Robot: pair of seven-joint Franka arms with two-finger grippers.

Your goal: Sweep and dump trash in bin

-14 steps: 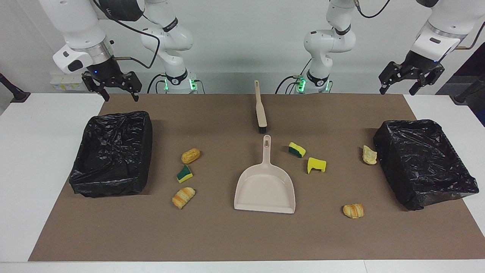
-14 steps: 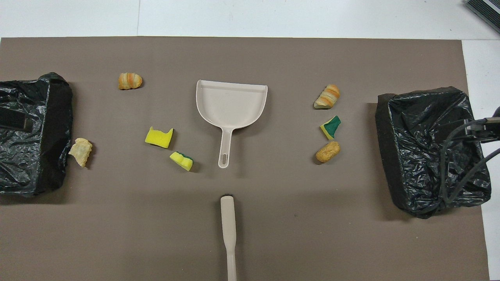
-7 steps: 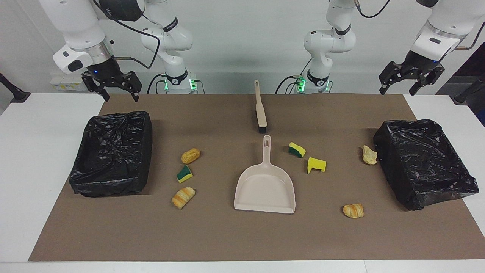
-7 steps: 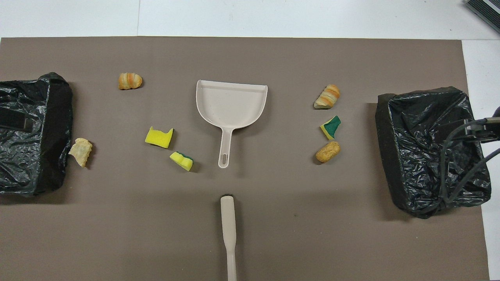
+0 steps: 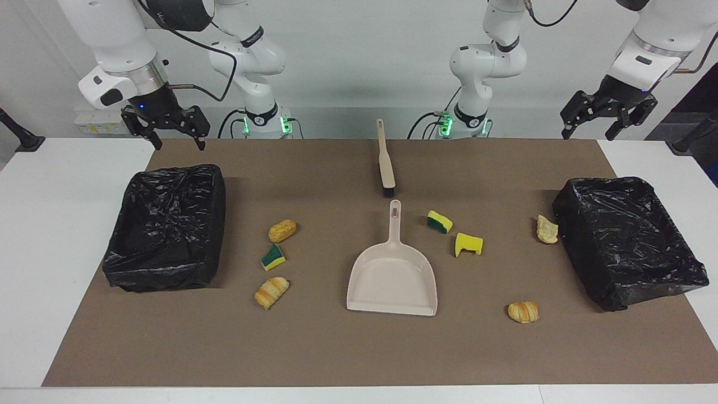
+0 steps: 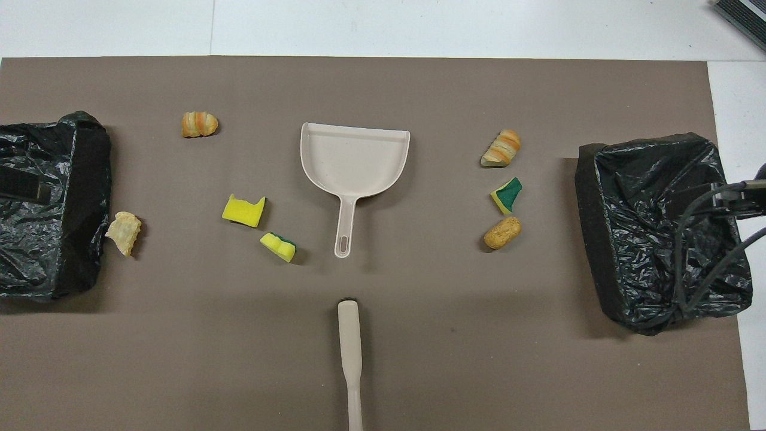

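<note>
Nothing on the tabletop (image 5: 67,235) has shifted; the left end effector (image 5: 608,119) stays still, fingers spread, above the mat's corner near one black-lined bin (image 5: 628,240). Right end effector (image 5: 166,129), also spread, waits above the other black-lined bin (image 5: 166,226). Seven sponge and bread scraps (image 6: 243,211) lie scattered around the beige plastic dustpan (image 5: 392,275).
</note>
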